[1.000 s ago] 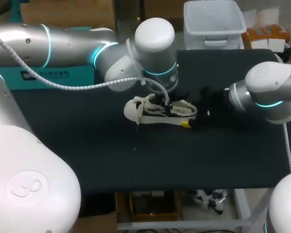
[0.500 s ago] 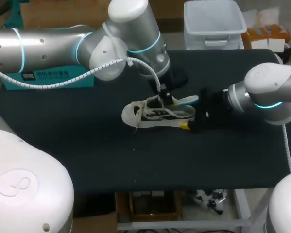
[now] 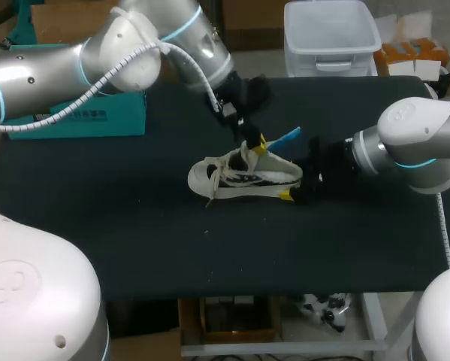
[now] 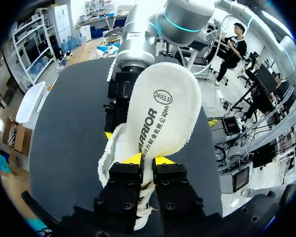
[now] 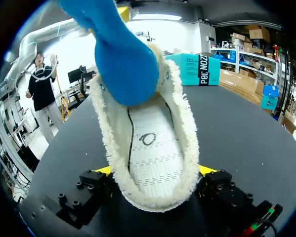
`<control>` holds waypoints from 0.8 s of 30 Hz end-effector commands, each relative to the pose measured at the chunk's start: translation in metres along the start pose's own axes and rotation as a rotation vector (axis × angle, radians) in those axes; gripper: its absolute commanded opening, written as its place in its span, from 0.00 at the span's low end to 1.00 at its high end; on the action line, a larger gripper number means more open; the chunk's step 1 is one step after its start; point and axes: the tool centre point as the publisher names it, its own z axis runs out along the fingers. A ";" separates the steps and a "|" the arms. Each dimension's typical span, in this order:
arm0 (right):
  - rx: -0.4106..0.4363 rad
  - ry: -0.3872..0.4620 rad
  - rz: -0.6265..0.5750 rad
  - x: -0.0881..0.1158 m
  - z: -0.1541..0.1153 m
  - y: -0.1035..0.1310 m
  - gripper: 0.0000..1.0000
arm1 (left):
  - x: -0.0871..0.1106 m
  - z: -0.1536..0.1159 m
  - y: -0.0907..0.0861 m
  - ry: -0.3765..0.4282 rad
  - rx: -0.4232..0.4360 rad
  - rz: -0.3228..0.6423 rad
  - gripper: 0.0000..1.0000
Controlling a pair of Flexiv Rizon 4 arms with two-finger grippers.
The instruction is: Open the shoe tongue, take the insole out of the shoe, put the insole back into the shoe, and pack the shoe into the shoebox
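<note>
Left claw (image 4: 148, 159) clamped on the insole (image 4: 162, 108), right claw (image 5: 155, 170) clamped around the shoe (image 5: 148, 148).

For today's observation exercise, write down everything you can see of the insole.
The insole is a thin, flexible-looking pad, bright blue on one face and off-white with dark printed marks on the other. The left tool pinches it near its middle between its yellow tips. The rounded far end points away from that tool. The insole is held tilted, with its lower end inside the opening of the shoe. Whether it touches the shoe cannot be told.
</note>
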 end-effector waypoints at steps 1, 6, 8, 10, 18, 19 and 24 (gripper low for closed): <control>0.005 -0.004 -0.003 0.002 -0.005 -0.002 0.00 | 0.006 -0.024 -0.009 0.062 0.097 0.025 0.00; 0.023 -0.010 0.014 0.004 -0.022 -0.002 1.00 | 0.018 -0.039 -0.027 0.116 0.163 0.058 0.00; 0.030 -0.015 0.022 0.006 -0.030 -0.002 1.00 | 0.022 -0.043 -0.032 0.148 0.184 0.077 0.00; 0.039 -0.020 0.033 0.008 -0.038 -0.002 1.00 | 0.026 -0.048 -0.037 0.168 0.203 0.089 0.00; 0.156 -0.022 0.056 0.014 -0.082 0.013 1.00 | 0.042 -0.078 -0.040 0.225 0.273 0.144 0.00; 0.175 -0.022 0.056 0.013 -0.087 0.018 1.00 | 0.044 -0.083 -0.038 0.229 0.281 0.153 0.00; 0.278 0.001 0.046 0.003 -0.101 0.045 1.00 | 0.048 -0.106 -0.021 0.261 0.314 0.176 0.00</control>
